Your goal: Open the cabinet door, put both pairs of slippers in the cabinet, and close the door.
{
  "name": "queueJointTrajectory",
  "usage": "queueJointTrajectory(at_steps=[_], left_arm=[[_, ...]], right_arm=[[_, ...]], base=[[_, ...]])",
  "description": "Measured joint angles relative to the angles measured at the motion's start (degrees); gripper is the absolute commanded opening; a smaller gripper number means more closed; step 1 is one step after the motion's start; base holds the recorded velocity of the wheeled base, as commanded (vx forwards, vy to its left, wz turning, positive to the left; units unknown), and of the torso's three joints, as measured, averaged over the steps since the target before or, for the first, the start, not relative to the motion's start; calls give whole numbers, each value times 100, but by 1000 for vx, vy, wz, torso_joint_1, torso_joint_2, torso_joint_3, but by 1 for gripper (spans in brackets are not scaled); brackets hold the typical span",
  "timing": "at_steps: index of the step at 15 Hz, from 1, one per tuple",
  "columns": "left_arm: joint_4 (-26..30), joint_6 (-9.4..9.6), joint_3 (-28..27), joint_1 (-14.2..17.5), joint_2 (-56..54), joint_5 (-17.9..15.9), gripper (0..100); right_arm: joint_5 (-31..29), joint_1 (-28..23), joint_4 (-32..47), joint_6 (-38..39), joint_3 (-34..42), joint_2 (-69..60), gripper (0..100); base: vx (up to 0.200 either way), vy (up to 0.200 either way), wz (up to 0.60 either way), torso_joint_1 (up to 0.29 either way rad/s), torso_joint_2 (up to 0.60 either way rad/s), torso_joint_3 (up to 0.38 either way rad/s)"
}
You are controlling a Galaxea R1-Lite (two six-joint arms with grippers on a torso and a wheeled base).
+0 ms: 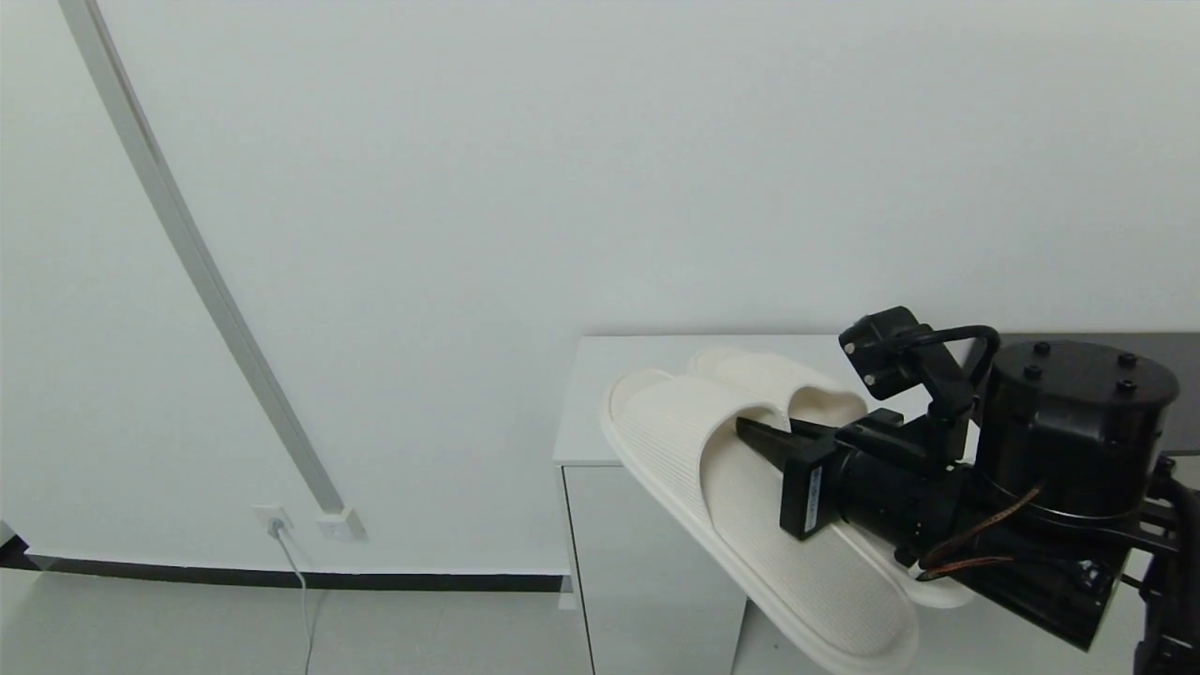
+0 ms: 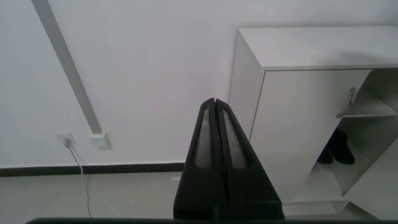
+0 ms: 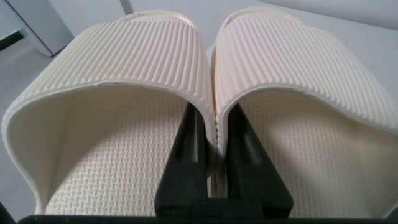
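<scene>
Pair of white slippers (image 1: 689, 441) is held in the air just in front of the cabinet (image 1: 656, 553), the right gripper (image 1: 761, 433) pinching both inner strap edges together. Risk: the thin pinch lets one slipper slide out, or the heels catch a shelf edge going in. Left wrist view adds the open compartment with dark shoes (image 2: 339, 149) inside, and the left gripper (image 2: 215, 109) closed and empty.

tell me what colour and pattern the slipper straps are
Cream-white with fine parallel ribs; the slipper straps show best in the right wrist view.
</scene>
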Motion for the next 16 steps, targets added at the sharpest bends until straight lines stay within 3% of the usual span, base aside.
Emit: queueJointTrajectory(at_steps=[4, 16], left_arm=[[0, 2, 0, 0, 0, -2, 0], [0, 0, 0, 0, 0, -2, 0]], right_arm=[[0, 59, 2, -11, 55, 0, 0], [-4, 74, 22, -61, 130, 5, 0]], base=[[0, 0, 0, 0, 0, 0], [0, -200, 0, 3, 4, 2]])
